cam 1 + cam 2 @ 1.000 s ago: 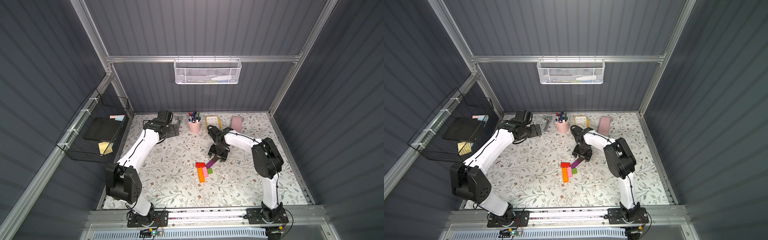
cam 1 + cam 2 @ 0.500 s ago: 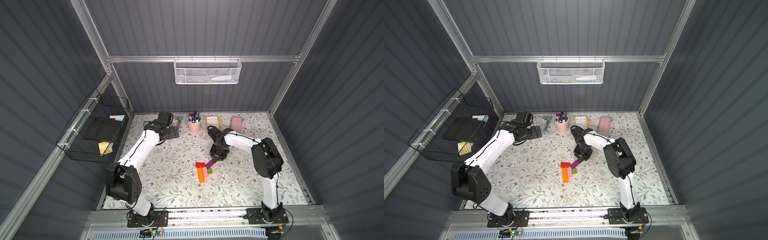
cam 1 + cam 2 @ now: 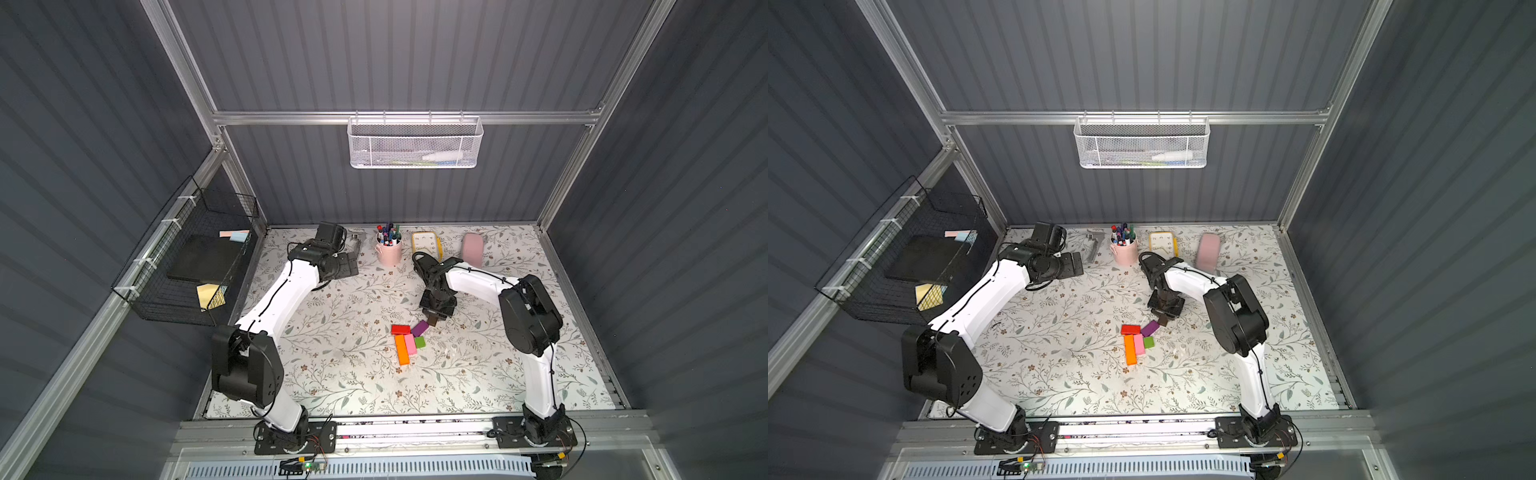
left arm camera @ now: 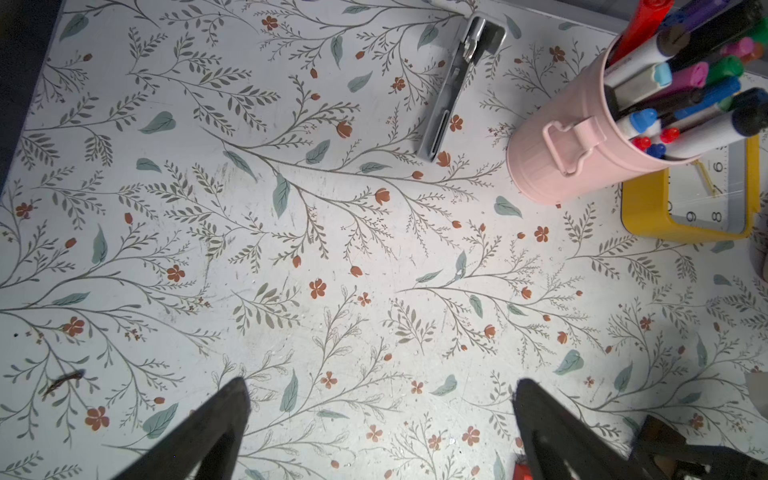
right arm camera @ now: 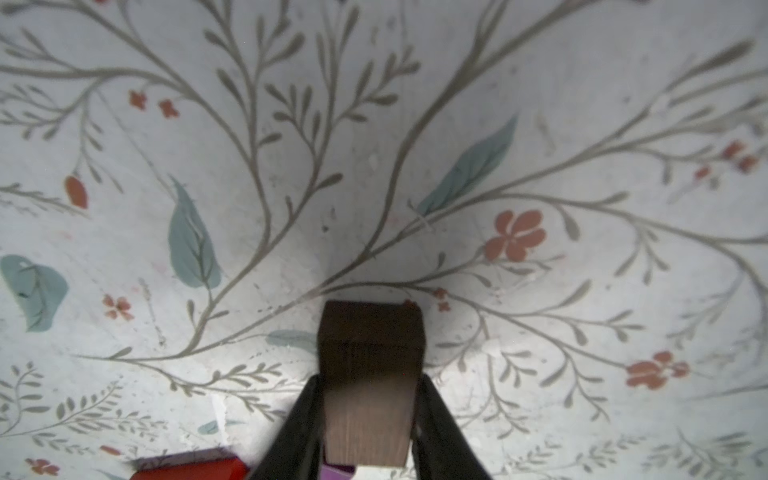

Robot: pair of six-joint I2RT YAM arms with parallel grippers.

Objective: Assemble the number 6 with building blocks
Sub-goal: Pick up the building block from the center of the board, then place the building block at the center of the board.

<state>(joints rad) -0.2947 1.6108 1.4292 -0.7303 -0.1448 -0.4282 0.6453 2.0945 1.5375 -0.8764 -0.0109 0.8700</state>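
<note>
Mid-table, an orange block (image 3: 401, 350), a pink block (image 3: 410, 344) and a green cube (image 3: 420, 342) lie side by side. A red block (image 3: 400, 330) lies across their far end, and a purple block (image 3: 419, 328) sits tilted beside it. Both top views show this group. My right gripper (image 3: 432, 318) points down just behind the purple block. In the right wrist view it (image 5: 370, 378) is shut on the dark brown block (image 5: 370, 353), which touches the table. My left gripper (image 4: 380, 384) hangs open over bare table at the back left, holding nothing.
Along the back wall stand a pink pen cup (image 3: 388, 253), a yellow clock (image 3: 426, 243) and a pale pink case (image 3: 472, 248). A metal tool (image 4: 457, 87) lies near the left gripper. A black wire basket (image 3: 195, 266) hangs on the left wall.
My right gripper's fingers have closed onto the dark brown block. The blocks on the table have stayed in place. The left arm has barely shifted.
</note>
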